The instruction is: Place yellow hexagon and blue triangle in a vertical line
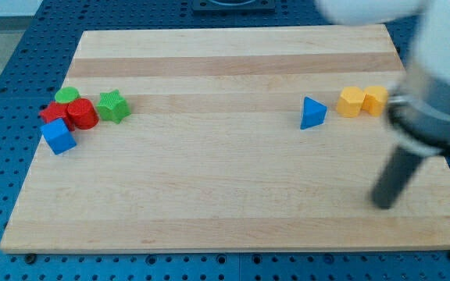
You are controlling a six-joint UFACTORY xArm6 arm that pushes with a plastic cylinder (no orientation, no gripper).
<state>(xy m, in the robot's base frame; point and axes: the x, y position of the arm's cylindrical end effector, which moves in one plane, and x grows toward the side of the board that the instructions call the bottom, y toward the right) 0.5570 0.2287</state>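
Observation:
The blue triangle (312, 113) lies on the wooden board (233, 195) at the view's right. Just to its right sits the yellow hexagon (351, 101), touching a second yellow block (376, 99) whose shape I cannot make out. My tip (383, 204) is at the view's lower right, well below and to the right of the blue triangle and the yellow hexagon, touching neither. The arm above it is blurred.
A cluster sits at the view's left: a green round block (67, 95), a green star (113, 105), a red cylinder (82, 114), another red block (53, 113) and a blue cube (58, 136). The board lies on a blue perforated table (6, 62).

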